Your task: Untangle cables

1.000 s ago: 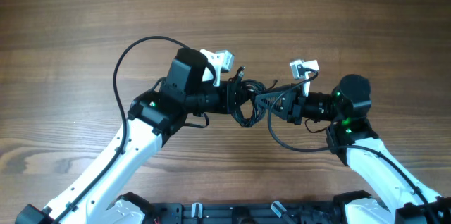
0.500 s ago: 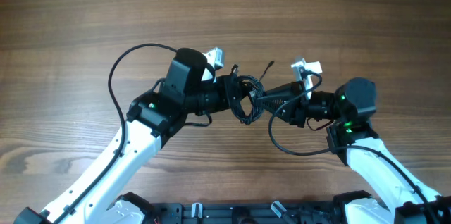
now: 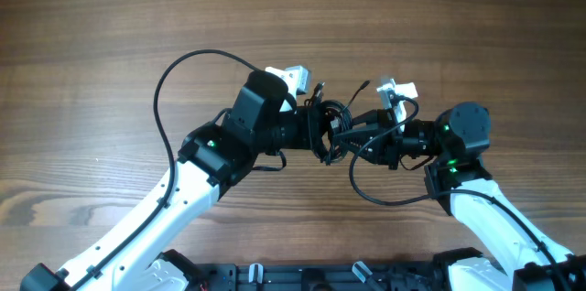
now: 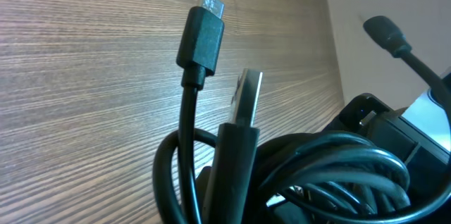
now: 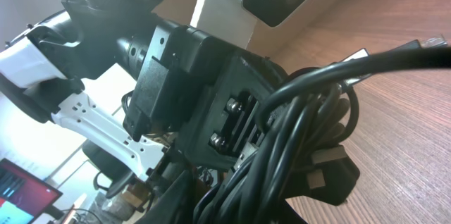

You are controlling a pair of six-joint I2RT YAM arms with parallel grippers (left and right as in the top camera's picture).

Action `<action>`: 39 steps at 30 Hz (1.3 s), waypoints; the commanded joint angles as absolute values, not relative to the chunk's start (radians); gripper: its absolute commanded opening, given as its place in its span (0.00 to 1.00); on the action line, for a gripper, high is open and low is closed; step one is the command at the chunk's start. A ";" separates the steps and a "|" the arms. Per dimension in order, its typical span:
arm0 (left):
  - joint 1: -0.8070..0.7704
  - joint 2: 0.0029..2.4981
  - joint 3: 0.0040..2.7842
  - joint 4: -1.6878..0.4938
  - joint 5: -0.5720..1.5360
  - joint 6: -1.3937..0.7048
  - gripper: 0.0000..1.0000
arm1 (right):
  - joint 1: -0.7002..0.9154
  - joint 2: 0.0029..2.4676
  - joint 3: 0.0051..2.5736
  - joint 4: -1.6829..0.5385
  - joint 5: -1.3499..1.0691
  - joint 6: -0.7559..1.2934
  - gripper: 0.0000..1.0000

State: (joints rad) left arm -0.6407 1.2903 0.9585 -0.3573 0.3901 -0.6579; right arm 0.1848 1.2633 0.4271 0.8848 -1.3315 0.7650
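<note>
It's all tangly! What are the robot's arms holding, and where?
Left gripper grips the cables by the coiled middle; right gripper is part open beside them.

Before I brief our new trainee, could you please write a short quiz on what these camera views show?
1. Multiple choice: the black cable bundle is A) between the left gripper and the right gripper, B) lying alone at the far edge of the picture, C) under the right arm's base.
2. True or false: in the left wrist view, a small plug and a flat USB plug both point upward out of the bundle.
3. Fill in: the table has a ____-grain surface.

Key: 1 A; 2 true; 3 wood.
</note>
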 commanded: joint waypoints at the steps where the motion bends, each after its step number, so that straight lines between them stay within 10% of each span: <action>1: -0.657 1.296 0.969 -0.329 0.449 -0.627 0.04 | 0.210 1.255 0.434 0.886 -1.391 0.759 0.18; 9: -0.680 1.296 0.969 -0.336 0.448 -0.628 0.04 | 0.210 1.255 0.434 1.114 -1.387 0.871 0.18; 20: -0.558 1.289 0.969 -0.330 0.328 -0.636 0.04 | 0.208 1.255 0.434 0.858 -1.382 0.780 1.00; 29: -0.441 1.217 0.969 -0.398 0.260 -0.670 0.04 | 0.208 1.255 0.434 0.495 -0.965 0.785 1.00; 39: -0.441 1.216 0.969 -0.543 -0.077 -0.748 0.04 | 0.210 1.254 0.445 0.706 -0.983 0.793 0.82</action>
